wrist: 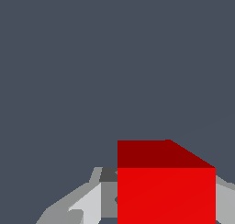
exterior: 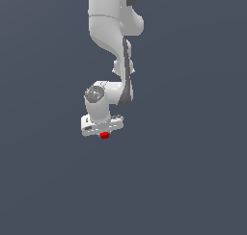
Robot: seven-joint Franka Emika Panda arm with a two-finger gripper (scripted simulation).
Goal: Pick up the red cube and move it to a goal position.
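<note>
Cube point(exterior: 104, 136) sits right at the tips of our pincer point(exterior: 103, 133), poking out just under the white hand in the exterior view. In the wrist view the cube point(wrist: 166, 186) fills the near part of the picture, with a grey finger point(wrist: 82, 204) showing on one side and a sliver of another on the other side, so we'd say the pincer is clamped on the cube, fingers flanking it.

We can't really tell whether the cube is resting on the bench point(exterior: 193, 181) or already lifted off; no shadow or edge gives it away. No goal marker shows up in either view.

What could go wrong from here, as we see it:
- The grip looks to be right at the fingertips, so a quick swing could let the cube slip out or twist.
- If the cube is in fact low over the bench, moving sideways before lifting could drag it and knock it loose.
- The cube sits off-centre in the wrist view, so the hold may be uneven.
</note>
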